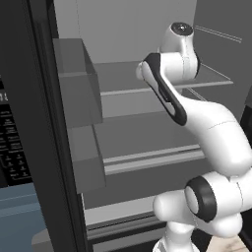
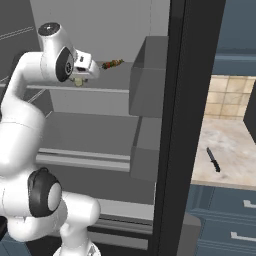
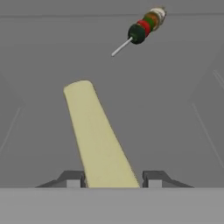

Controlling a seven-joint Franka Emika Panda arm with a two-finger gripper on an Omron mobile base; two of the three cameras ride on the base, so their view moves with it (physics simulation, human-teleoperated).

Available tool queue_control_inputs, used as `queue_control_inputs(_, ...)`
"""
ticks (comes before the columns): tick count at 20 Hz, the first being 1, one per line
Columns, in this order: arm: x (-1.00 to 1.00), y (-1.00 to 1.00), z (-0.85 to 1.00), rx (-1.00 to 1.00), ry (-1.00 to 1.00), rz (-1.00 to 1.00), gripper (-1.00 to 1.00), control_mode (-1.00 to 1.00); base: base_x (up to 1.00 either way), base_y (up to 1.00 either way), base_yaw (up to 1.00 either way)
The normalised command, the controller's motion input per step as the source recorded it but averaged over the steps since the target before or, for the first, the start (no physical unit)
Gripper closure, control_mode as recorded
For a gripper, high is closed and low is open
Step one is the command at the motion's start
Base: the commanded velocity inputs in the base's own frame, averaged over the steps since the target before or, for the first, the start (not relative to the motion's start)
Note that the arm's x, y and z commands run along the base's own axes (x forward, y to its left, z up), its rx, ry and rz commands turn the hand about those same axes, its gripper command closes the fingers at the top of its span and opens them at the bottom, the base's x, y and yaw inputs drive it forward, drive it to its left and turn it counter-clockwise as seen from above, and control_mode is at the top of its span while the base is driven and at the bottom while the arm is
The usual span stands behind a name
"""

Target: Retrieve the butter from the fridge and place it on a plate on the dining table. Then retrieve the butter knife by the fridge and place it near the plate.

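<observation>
The fridge [image 1: 147, 128] stands open, and my arm reaches onto its upper shelf. The butter [image 3: 98, 140], a pale yellow stick, lies on that shelf and runs away from the hand. My gripper [image 3: 113, 179] is shut on its near end, one fingertip [image 3: 75, 178] against each long side. From the right base the gripper [image 2: 82, 76] sits over the butter [image 2: 78, 82] on the shelf. The butter knife [image 2: 213, 160], small and dark, lies on the marbled counter right of the fridge door. The plate and the dining table are out of view.
A skewer of coloured pieces [image 3: 146, 24] lies on the same shelf beyond the butter, also seen as the skewer [image 2: 112, 63] right of the hand. Grey door bins [image 2: 147, 85] and the black door edge [image 2: 185, 110] stand between shelf and counter [image 2: 227, 145].
</observation>
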Motion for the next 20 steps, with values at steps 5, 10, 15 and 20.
queue_control_inputs(5,-1.0,0.0,0.27,0.0,-0.01,-0.06,1.0,-1.0,0.0,0.0,0.0)
queue_control_inputs(10,-0.99,0.0,0.23,0.0,0.0,-0.09,1.0,-1.0,0.0,0.0,0.0)
queue_control_inputs(15,-0.93,-0.03,-0.01,0.0,0.0,-0.06,1.0,-1.0,0.0,0.0,0.0)
queue_control_inputs(20,-1.0,-0.16,-0.13,0.0,0.0,0.0,1.0,-1.0,0.0,0.0,0.0)
